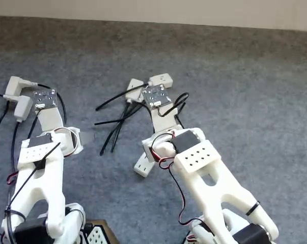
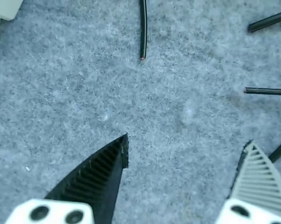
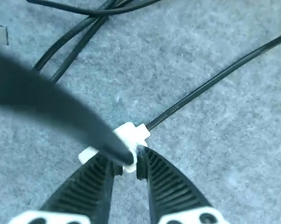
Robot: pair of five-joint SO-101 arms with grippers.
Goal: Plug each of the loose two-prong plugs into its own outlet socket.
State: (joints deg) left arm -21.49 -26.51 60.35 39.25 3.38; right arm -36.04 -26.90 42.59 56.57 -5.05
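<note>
Pinching white plug [image 3: 131, 133] between nearly closed fingers, right claw [image 3: 130, 161] sits low over grey carpet [image 3: 215, 154]. Plug's black cable [image 3: 210, 85] rises close past the camera. Left claw [image 2: 187, 144] spread wide above carpet, nothing between its fingers; cut cable end [image 2: 143, 28] lies beyond tips. High view: white outlet [image 1: 163, 80] just past right arm's wrist, white block [image 1: 143, 165] beside that arm, corded white pieces [image 1: 22, 108] near left arm.
</note>
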